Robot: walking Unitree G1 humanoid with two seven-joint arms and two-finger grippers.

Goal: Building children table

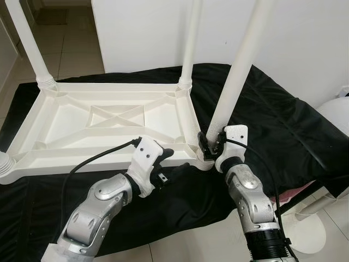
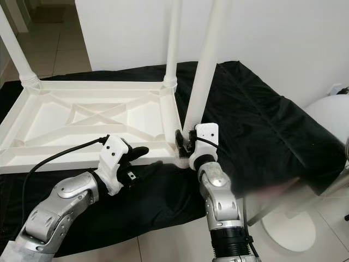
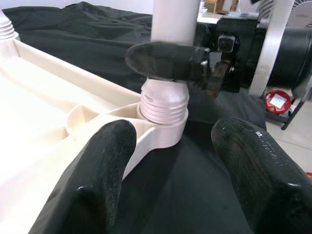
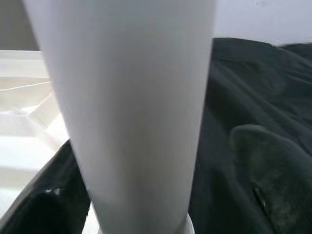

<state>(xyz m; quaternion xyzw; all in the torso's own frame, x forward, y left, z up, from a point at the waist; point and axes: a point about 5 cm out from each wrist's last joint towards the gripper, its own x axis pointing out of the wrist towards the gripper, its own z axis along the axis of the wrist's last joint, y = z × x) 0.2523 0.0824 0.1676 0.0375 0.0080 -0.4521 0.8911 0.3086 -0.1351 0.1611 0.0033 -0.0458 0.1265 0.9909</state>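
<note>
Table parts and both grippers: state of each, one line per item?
Tabletop: upside down on the black cloth.
Near-right leg: upright in its corner socket, threads showing.
Far-right leg: upright in its socket.
Far-left leg: upright in its socket.
Right gripper: open around the near-right leg's base.
Left gripper: open, beside that corner.

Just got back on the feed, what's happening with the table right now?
The white table top lies upside down on a black cloth. The right gripper is open around a white leg just above its corner socket. The left gripper is open, by the table's near edge beside that corner.
</note>
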